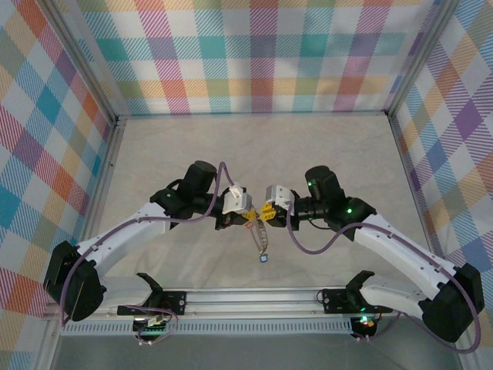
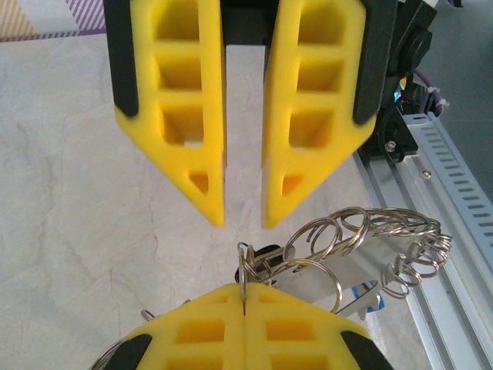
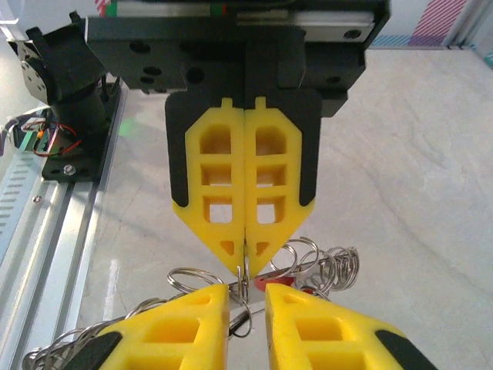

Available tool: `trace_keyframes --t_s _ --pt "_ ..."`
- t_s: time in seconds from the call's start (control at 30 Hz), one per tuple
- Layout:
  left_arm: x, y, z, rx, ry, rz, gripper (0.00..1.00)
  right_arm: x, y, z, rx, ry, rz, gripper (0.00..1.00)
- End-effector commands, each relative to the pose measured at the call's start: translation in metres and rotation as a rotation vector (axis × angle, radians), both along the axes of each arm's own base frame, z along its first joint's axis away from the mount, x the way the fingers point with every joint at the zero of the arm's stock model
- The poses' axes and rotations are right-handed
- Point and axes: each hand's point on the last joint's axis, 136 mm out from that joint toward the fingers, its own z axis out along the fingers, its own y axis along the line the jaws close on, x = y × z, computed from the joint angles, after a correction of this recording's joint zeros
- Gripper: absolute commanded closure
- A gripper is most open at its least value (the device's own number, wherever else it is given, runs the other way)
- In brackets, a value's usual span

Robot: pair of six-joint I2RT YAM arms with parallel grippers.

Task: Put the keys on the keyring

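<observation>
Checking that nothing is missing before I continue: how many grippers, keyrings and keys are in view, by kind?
Grippers: 2, the left gripper and the right gripper
Keyring with its chain of small rings: 1
Keys: 2 for certain, the red key and the blue key; any other is too hidden among the rings to tell
Total: at least 5

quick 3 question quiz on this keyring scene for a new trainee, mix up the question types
1. True or false: the left tool is shut on a thin ring of the keyring.
2. Which tool has a gap between its fingers? A) the left tool B) the right tool C) both
3. Fill in: in the right wrist view, the key head among the rings is ____.

Key: 1 true; 2 B; 3 red
</observation>
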Motion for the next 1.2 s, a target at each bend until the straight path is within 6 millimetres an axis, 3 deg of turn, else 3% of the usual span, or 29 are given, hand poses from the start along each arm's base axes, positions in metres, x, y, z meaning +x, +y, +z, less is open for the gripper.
trace_keyframes --t_s 0.0,0.37,0.67,1.0,1.17 --pt "-0.006 -0.006 0.025 -0.107 -0.053 -0.041 1.0 -0.009 -0.001 0.008 0.048 0.002 0.038 0.8" --pt "-0.016 -0.008 0.038 -0.193 -0.075 -0.093 1.0 -0.019 0.002 -0.004 0.054 0.056 0.092 0.75" --pt "-0.018 -0.011 0.041 -0.22 -0.066 -0.115 1.0 -0.009 0.013 0.003 0.083 0.05 0.105 0.89" --pt "-0.016 -0.013 0.036 -0.22 -0.042 -0.104 1.0 -0.009 0.015 0.012 0.126 0.019 0.116 0.8" --pt "-0.015 -0.014 0.034 -0.212 -0.036 -0.102 1.0 -0.013 0.008 0.012 0.135 -0.023 0.095 0.85"
